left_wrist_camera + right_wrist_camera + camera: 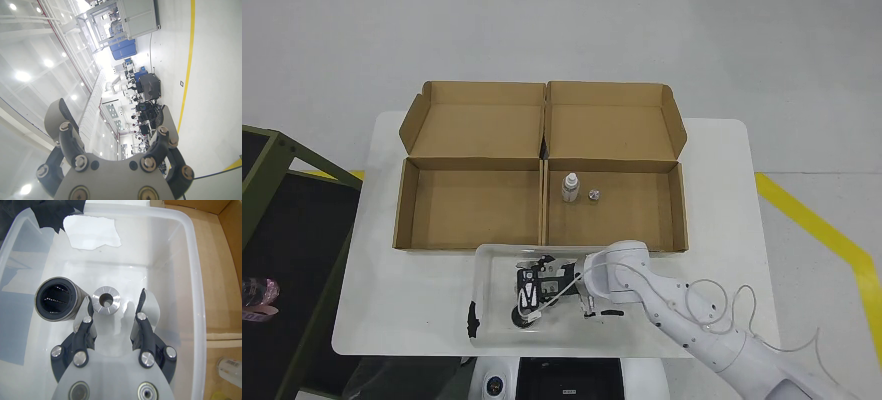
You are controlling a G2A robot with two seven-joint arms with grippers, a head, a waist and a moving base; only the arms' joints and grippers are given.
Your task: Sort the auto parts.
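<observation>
Right wrist view: right gripper (pixel 115 303) hung open inside the clear bin (pixel 195 279); silver bushing (pixel 106 302) close against one finger; pick-up step, I judged; next needed centring, then closing.

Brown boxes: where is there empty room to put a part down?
The left box floor is all bare. The right box is bare right of the bottle and small silver part. The clear bin is crowded around the right hand, with a black cylinder and silver ring.
</observation>
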